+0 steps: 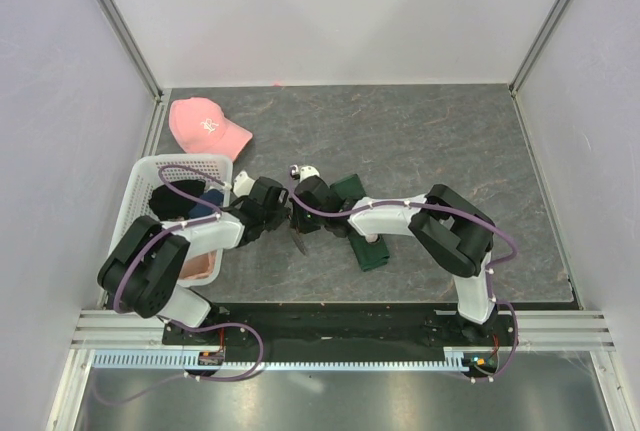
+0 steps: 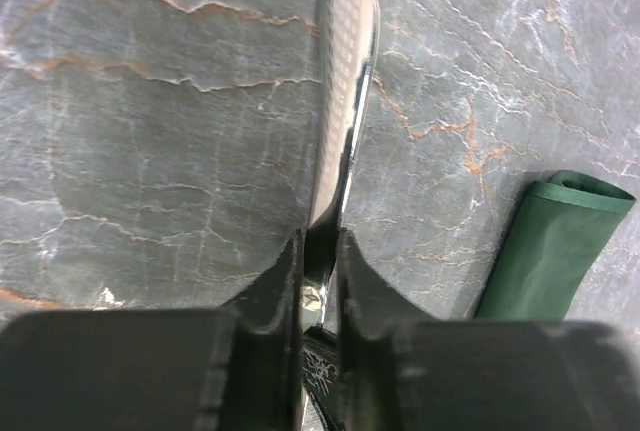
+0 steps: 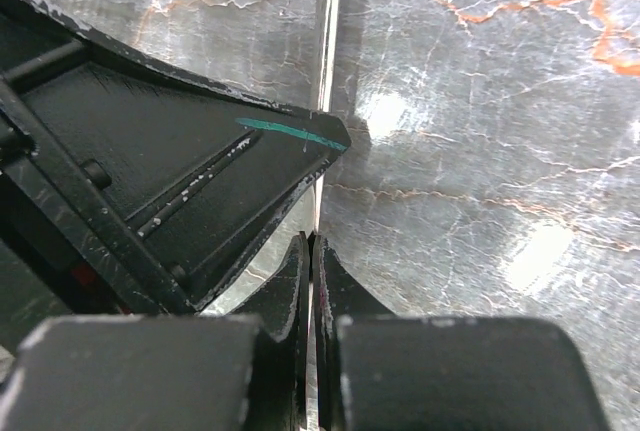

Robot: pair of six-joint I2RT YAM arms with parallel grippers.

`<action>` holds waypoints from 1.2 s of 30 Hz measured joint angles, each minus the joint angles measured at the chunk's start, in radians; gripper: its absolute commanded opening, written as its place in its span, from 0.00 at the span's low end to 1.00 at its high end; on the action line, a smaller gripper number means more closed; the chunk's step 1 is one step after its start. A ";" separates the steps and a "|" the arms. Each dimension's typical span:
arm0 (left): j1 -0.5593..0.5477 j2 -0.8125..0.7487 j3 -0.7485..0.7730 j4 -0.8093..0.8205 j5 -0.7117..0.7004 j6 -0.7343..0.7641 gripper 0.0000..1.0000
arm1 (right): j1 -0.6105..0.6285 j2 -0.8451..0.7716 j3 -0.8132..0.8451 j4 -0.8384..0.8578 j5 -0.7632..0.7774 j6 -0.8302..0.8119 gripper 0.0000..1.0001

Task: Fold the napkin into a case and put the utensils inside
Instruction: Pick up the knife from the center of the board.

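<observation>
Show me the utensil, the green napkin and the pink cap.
utensil (image 2: 342, 91), left wrist view, middle of its shiny handle.
napkin (image 2: 550, 251), left wrist view, middle of the folded cloth.
pink cap (image 1: 203, 123), top view, on its crown.

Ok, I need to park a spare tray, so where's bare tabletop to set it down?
Bare: the table right of the right arm, and the far strip rightward of the pink cap. Crowded: left-centre, where the basket, left gripper, right gripper, utensil and folded napkin bunch together.
</observation>
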State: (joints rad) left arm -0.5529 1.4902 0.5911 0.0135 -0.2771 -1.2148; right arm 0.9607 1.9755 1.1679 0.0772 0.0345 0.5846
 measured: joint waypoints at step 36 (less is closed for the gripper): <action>-0.016 -0.353 0.068 -0.172 0.196 0.330 0.29 | -0.210 -0.458 -0.353 -0.189 -0.287 0.041 0.00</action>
State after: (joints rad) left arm -0.5694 1.1370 0.6590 -0.1581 -0.0807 -0.8848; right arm 0.7506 1.5177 0.8150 -0.1120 -0.2523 0.6258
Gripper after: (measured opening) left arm 0.476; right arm 0.009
